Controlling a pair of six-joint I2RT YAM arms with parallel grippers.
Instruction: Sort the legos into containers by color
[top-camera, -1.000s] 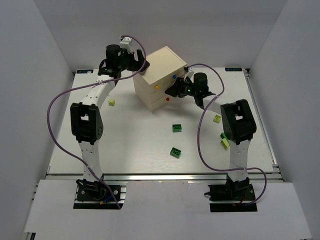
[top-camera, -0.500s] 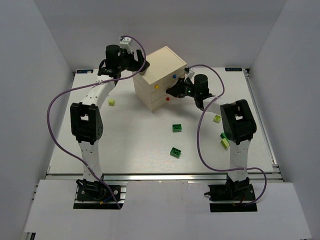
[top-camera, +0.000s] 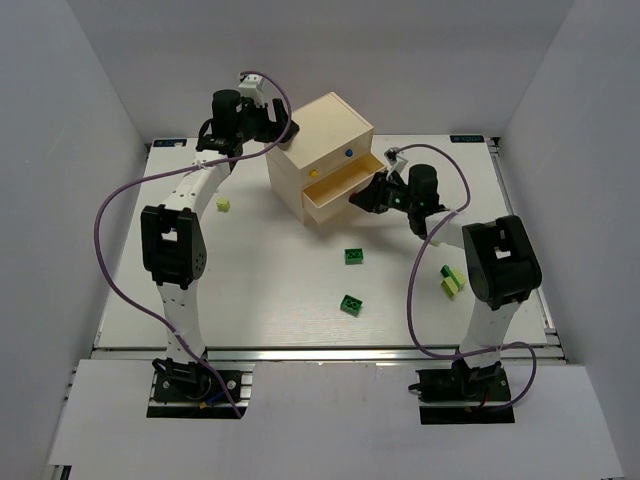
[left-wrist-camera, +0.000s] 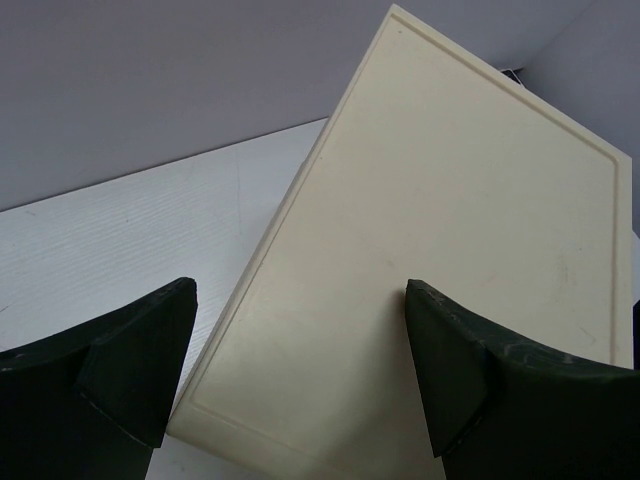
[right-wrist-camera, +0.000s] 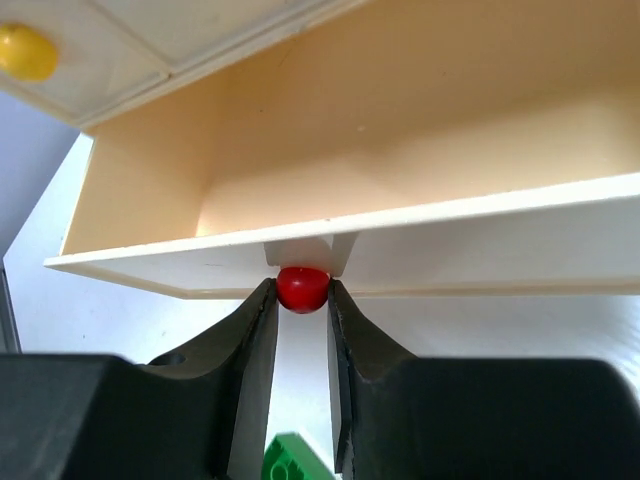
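The cream wooden chest (top-camera: 318, 140) is a smooth, flat-sided cube at the far middle of the white surface (top-camera: 260, 290). Three round glossy knobs show: a yellow knob (top-camera: 314, 176), a blue knob (top-camera: 349, 153) and a red knob (right-wrist-camera: 302, 287); the right end effector (right-wrist-camera: 300, 295) is clamped on the red knob, whose drawer (top-camera: 335, 195) stands open; the left end effector (left-wrist-camera: 298, 290) is spread wide over the chest's top. Two studded green legos (top-camera: 354, 257) lie near the middle; one yellow-green lego (top-camera: 223, 205) lies left; more yellow-green pieces (top-camera: 451, 282) lie right, count unclear.
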